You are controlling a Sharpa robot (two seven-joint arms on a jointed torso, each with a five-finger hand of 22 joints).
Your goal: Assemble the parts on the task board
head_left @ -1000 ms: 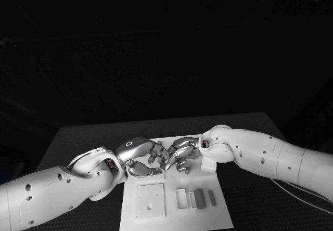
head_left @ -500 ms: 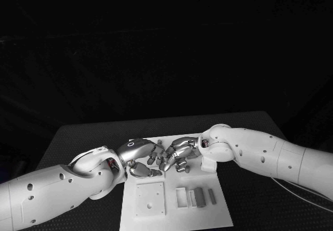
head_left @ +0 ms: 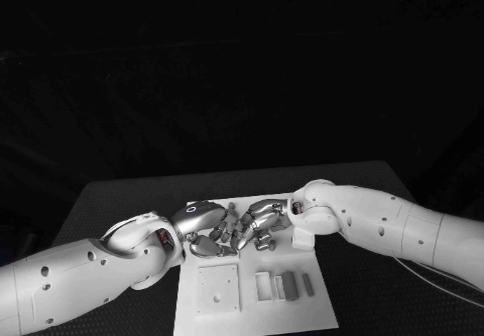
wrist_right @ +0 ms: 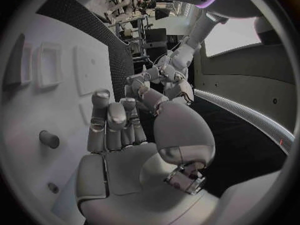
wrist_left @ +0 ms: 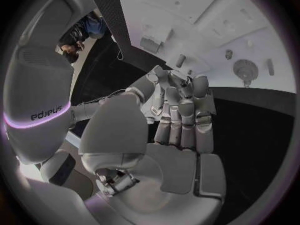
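task board (head_left: 303, 311): plain white, set on a black table (head_left: 121, 199) with a fine dotted weave. grey parts (head_left: 289, 285) seen on the board's near half, beside a white square plate (head_left: 218, 289). left hand (head_left: 214, 231) and right hand (head_left: 258, 222): silver, on white arms, over the board's far end.

task board (head_left: 257, 308) on desk (head_left: 121, 196), centre | left hand (head_left: 207, 227) and right hand (head_left: 262, 220) side by side over board's far half | parts (head_left: 287, 285) on near half, right of square plate (head_left: 218, 288)
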